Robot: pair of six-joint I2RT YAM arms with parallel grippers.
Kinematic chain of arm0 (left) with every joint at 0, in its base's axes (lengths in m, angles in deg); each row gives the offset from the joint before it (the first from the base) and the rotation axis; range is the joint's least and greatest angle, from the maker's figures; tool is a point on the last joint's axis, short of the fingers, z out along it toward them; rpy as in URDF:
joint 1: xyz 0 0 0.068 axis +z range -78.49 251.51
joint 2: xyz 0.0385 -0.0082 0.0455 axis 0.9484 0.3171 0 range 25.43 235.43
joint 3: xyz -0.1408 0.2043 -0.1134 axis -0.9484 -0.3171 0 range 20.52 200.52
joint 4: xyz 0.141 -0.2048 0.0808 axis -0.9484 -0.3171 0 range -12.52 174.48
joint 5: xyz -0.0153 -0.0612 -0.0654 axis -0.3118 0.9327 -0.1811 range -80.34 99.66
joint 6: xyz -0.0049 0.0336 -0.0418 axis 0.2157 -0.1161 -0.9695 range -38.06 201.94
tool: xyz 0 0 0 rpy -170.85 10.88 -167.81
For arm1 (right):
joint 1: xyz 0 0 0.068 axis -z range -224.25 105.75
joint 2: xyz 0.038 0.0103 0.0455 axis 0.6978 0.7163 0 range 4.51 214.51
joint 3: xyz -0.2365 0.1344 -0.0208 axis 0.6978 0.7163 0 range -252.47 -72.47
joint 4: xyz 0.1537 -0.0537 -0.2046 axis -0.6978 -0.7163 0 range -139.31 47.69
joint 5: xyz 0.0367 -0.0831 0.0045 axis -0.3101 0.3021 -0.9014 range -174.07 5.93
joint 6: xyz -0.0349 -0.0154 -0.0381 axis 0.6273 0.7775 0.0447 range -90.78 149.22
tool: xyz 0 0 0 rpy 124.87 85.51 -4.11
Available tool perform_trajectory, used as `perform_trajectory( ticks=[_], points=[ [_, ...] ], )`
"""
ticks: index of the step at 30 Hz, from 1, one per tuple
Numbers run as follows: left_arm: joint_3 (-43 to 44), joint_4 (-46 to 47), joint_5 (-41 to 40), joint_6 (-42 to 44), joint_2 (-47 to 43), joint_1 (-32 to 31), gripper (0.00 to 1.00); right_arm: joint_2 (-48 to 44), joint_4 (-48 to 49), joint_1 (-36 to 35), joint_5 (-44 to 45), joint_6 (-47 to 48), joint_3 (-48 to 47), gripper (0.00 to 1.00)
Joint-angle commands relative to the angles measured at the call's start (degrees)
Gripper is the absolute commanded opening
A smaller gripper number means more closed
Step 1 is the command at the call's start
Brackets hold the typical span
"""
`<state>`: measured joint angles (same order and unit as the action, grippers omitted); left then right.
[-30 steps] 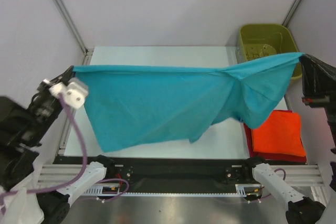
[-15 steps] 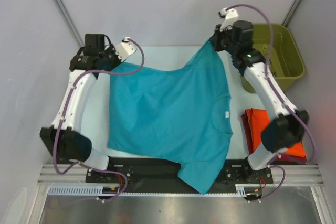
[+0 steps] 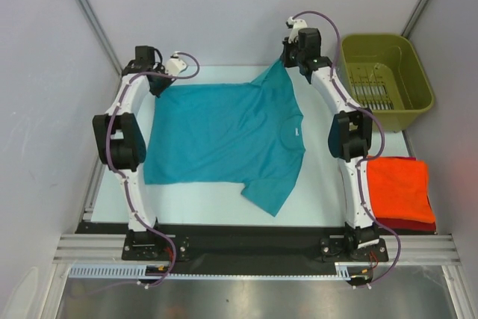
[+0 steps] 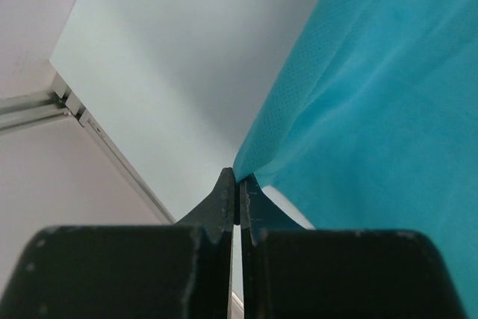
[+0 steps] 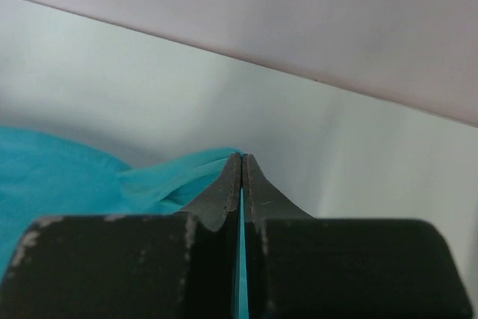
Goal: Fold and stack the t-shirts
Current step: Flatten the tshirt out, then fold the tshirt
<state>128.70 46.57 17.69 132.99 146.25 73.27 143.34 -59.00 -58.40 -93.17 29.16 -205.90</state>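
White tabletop [image 3: 194, 199] lies under the teal t-shirt [image 3: 224, 136] held mid-frame in the top view, with left gripper [image 3: 158, 84] and right gripper [image 3: 286, 59] each clamped on its far edge, upper left and upper right. Judged step: laying out before the first fold; the next move calls for releasing both corners and regripping one side to fold toward centre.

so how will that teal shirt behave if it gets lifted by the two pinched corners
Probably floppy: the teal shirt hangs from its far edge with soft wrinkles, so it would likely sag between the left gripper and right gripper. Seems light: small fingertip pinches hold its corners. A shallow pinch might slip.
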Motion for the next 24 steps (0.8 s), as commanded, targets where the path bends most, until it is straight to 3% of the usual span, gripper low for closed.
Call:
perform_trajectory(
  ticks=[1, 5, 13, 20, 24],
  points=[
    [5.2, 4.2, -2.0, -0.1, 2.1, 0.5, 0.0, 1.5, 0.1, 0.7, 1.5, -3.5, -6.5, 0.0],
    [3.2, 6.9, -2.2, 1.4, 0.9, 1.1, 0.0, -4.2, -1.1, 0.6, 1.8, -7.3, 1.0, 0.0],
    [-18.0, 13.7, -3.3, 12.6, -9.6, 1.6, 0.0, -29.3, -0.4, -0.3, 2.8, -16.7, 38.5, 0.0],
    [-30.3, 14.9, -3.7, 16.7, -15.8, 1.6, 0.0, -38.6, -5.5, -3.2, 5.7, -20.2, 53.0, 0.0],
    [-31.3, 15.0, -4.4, 17.8, -15.3, 2.2, 0.0, -41.7, -6.2, -3.0, 5.0, -23.8, 58.0, 0.0]
  ],
)
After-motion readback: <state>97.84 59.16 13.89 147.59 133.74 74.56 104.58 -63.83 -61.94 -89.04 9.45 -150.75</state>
